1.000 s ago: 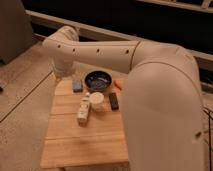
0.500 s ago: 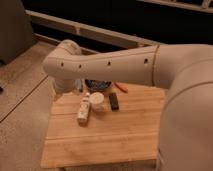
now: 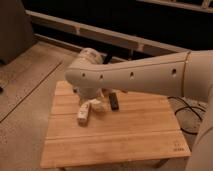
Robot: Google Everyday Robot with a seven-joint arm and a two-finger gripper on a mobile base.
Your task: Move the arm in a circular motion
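Observation:
The cream-white arm [image 3: 135, 77] reaches in from the right edge and across the far half of the wooden table [image 3: 120, 135]. Its thick tubular segment carries a row of small dark screw holes. It ends in a rounded joint [image 3: 86, 75] above the table's far left part. A further segment [image 3: 90, 95] drops from that joint toward the tabletop. The gripper is hidden behind these segments and does not show.
On the table, just under the arm, lie a pale box-like item [image 3: 83, 113], a small white cup [image 3: 98, 105] and a black remote-like bar [image 3: 114, 102]. A dark cable [image 3: 192, 112] lies on the floor at the right. A ledge [image 3: 100, 35] runs along the back.
The arm has swung lower and nearer the camera, and now covers the dark bowl and the blue item at the table's far side. The elbow joint has moved right and down.

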